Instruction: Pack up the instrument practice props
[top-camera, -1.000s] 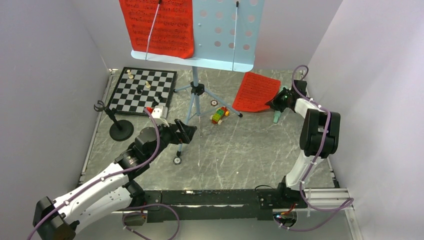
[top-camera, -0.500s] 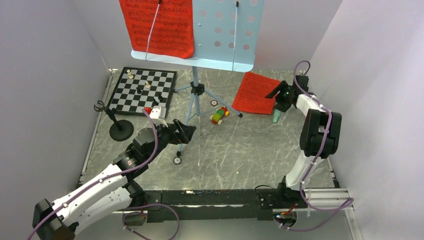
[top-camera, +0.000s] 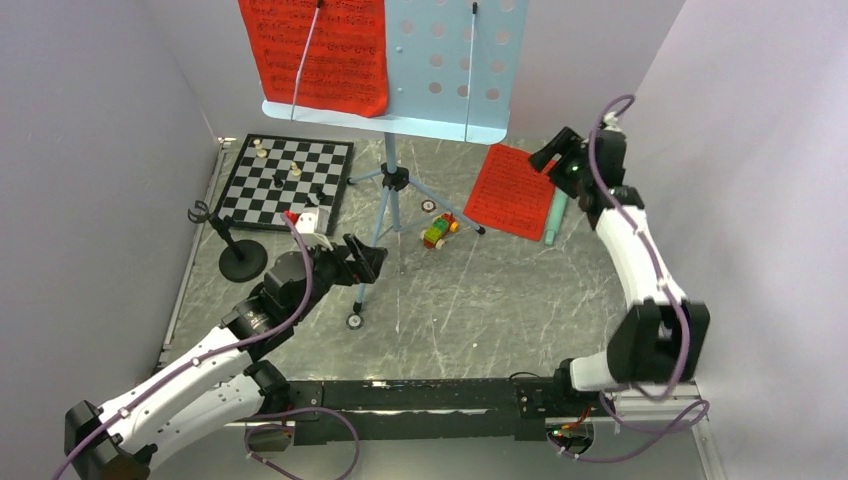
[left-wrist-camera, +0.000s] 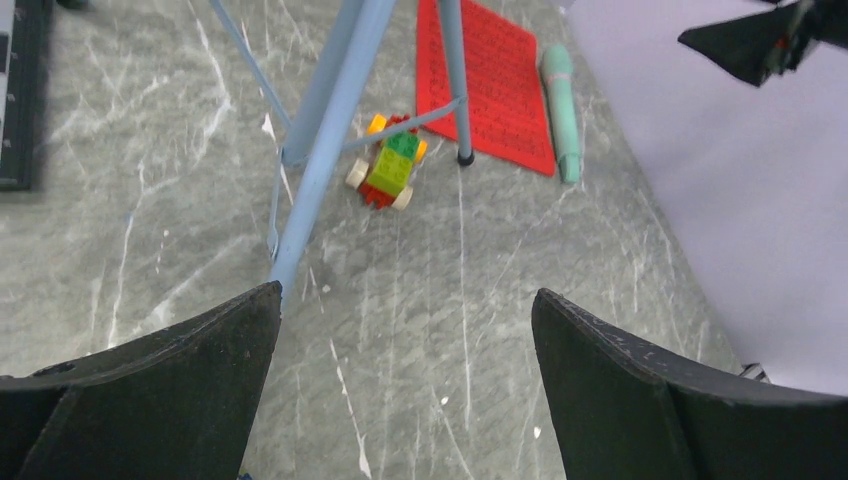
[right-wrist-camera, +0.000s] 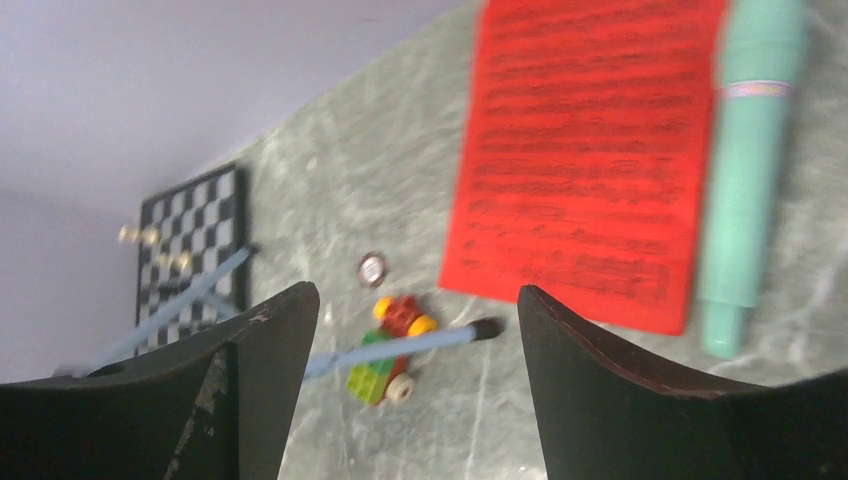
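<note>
Right tool (top-camera: 553, 158): fingers apart, nothing between them, hanging over the far-right corner. Mic (right-wrist-camera: 750, 180) lies flat on the worktop (top-camera: 480, 300) below it, ahead and to the right of the fingers, just beside the red sheet (right-wrist-camera: 590, 150). Its long axis runs along the sheet's edge, roughly square to the line between my fingers, so I'd pinch from here. Right arm is nearer. Left tool (left-wrist-camera: 405, 300) is wide apart and empty by the stand (left-wrist-camera: 330, 130) leg, well away from the mic. Sheet shows music staves only; I see no readable text or brand.
</note>
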